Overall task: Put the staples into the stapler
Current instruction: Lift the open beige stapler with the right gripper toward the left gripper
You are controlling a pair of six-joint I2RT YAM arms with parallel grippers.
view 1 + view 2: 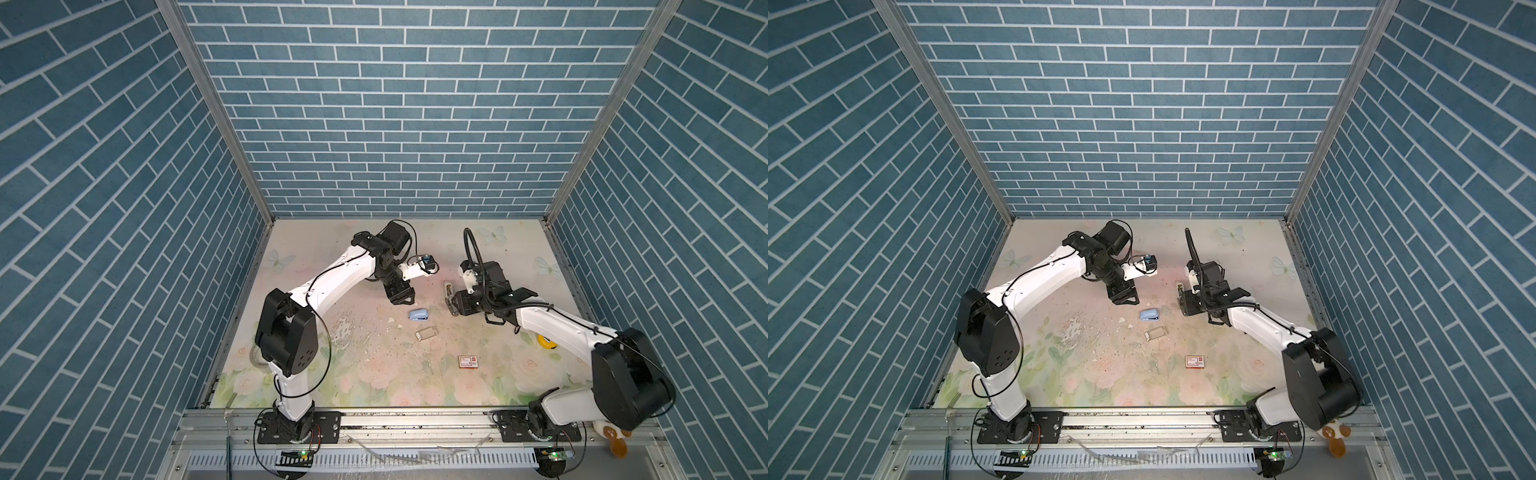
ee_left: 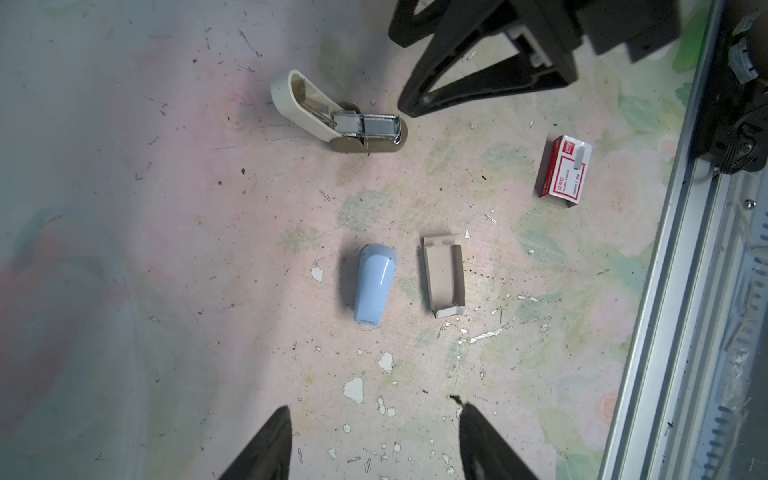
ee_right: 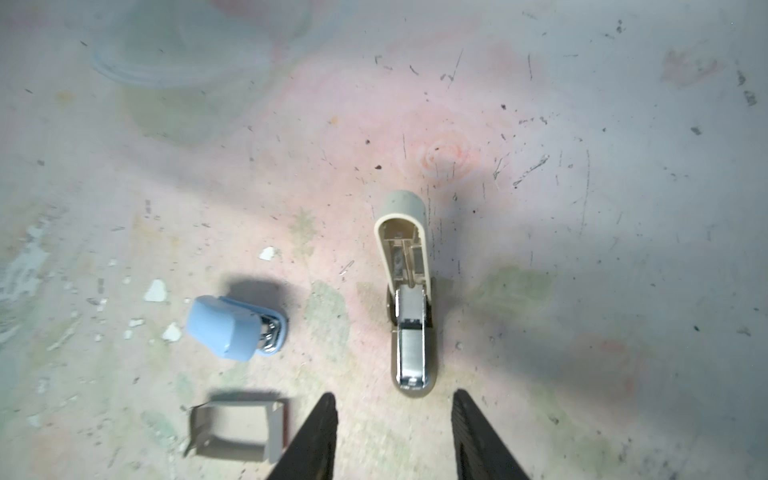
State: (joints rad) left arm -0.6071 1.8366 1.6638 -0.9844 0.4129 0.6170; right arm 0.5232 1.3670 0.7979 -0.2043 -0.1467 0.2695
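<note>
The red-and-white box (image 2: 561,172) carries print I can't read from here, and the small lettering on the glossy blue stapler (image 2: 373,286) is no clearer. My left arm (image 1: 332,274) arches high with its wrist bent down, left gripper (image 2: 374,409) spread over the scuffed table (image 2: 166,249). My right arm (image 1: 552,324) stretches low, right gripper (image 3: 392,395) spread just short of the hinged-open beige stapler (image 3: 409,291), holding nothing. The staples (image 2: 379,122), a silver strip, sit in its metal channel. A pale card tray (image 2: 442,276) lies beside the blue one.

Right jaws cut off at wrist-view edge; red-white box (image 2: 563,174) print too small to read.
</note>
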